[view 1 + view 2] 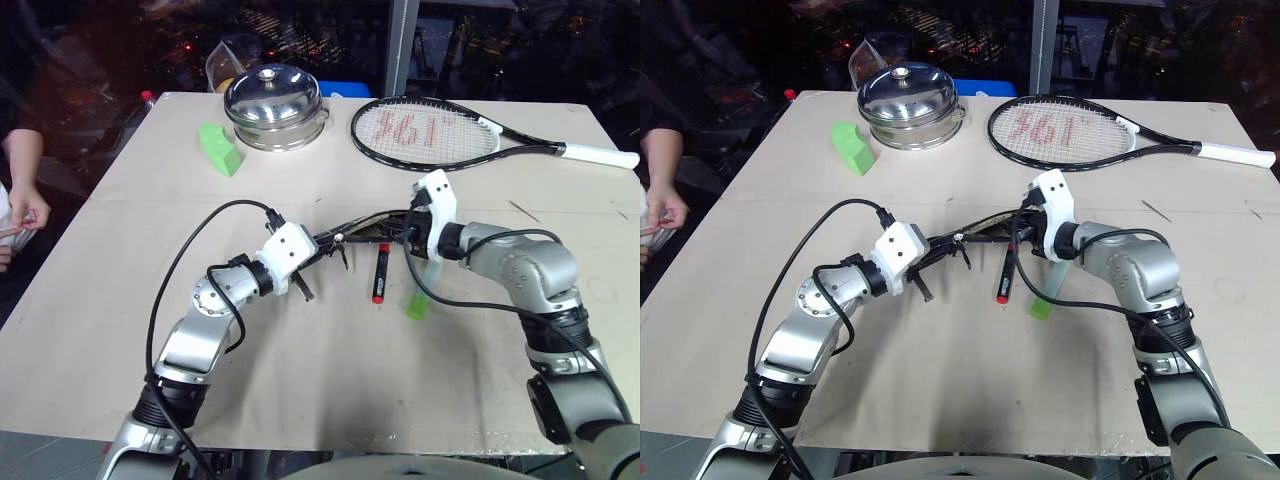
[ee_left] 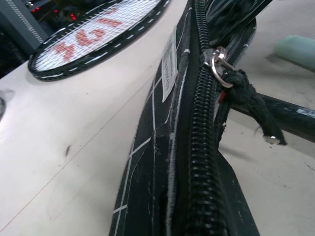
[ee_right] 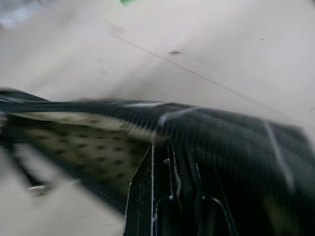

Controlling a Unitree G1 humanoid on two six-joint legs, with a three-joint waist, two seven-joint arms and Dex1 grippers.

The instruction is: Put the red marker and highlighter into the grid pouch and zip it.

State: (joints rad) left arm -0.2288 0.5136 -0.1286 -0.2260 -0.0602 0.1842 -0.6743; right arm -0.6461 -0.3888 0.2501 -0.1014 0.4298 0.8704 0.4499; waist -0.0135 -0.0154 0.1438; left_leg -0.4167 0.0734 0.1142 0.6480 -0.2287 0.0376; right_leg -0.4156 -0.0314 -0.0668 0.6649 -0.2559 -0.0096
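The grid pouch (image 1: 360, 228) hangs stretched between the two claws above the middle of the surface (image 1: 330, 380), and nothing has gone into it yet. The left claw (image 1: 318, 252) is clamped tight on the pouch's near-left end, and the left wrist view looks straight along the zipper teeth to the metal pull (image 2: 220, 61), with the white label beside it. The right claw (image 1: 412, 222) is closed on the opposite end; its wrist view shows the mouth gaping there, tan dotted lining visible inside, so the pouch appears at least partly unzipped.

Just below the pouch, the red marker (image 1: 381, 272) lies flat on the surface, red cap away from the robot. The highlighter (image 1: 417, 306) lies just to its right, near the right forearm, also loose on the surface.

By my reading, the task is at its opening stage: the pouch is held and opened, while both pens remain to be picked up and put in, and the zipping comes last. With both claws occupied, one would have to let go first.
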